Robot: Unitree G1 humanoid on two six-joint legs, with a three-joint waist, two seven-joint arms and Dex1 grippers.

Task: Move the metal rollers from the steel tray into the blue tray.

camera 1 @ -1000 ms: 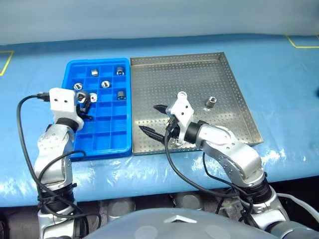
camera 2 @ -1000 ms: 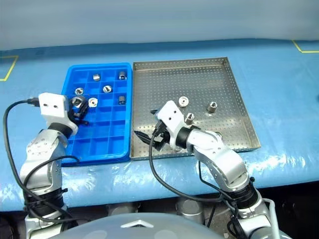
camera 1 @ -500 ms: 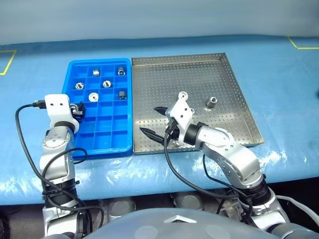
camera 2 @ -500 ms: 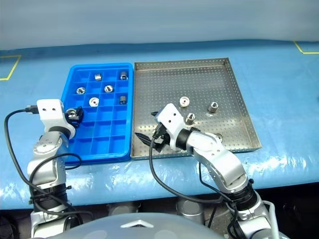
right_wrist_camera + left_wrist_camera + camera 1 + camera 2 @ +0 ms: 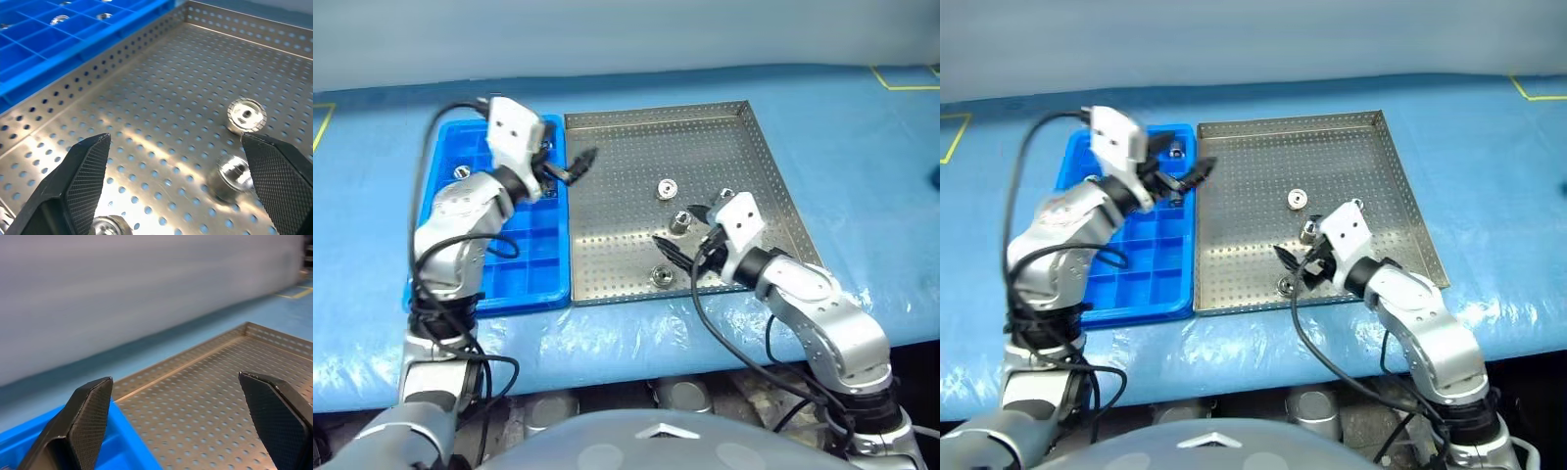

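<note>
pincers (image 5: 1185, 176) (image 5: 1299, 261) open over steel tray (image 5: 1244, 284), rollers (image 5: 1297, 199) inside

Bright, even light; glare on the steel tray (image 5: 161, 122); left wrist backdrop blurred.

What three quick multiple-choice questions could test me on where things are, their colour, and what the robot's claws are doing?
1. Where does the steel tray lie relative to the blue tray?
A. On the robot's right of it
B. On the robot's left of it
C. Stacked on it

2. What colour is the table cover?
A. Red
B. Blue
C. White

3. How does the right gripper stand?
A. Shut on a roller
B. Open, empty
C. Holding the blue tray

Answers: 1 A, the trays sit side by side; 2 B, blue sheet all around; 3 B, the fingers stand apart above the metal rollers.
</note>
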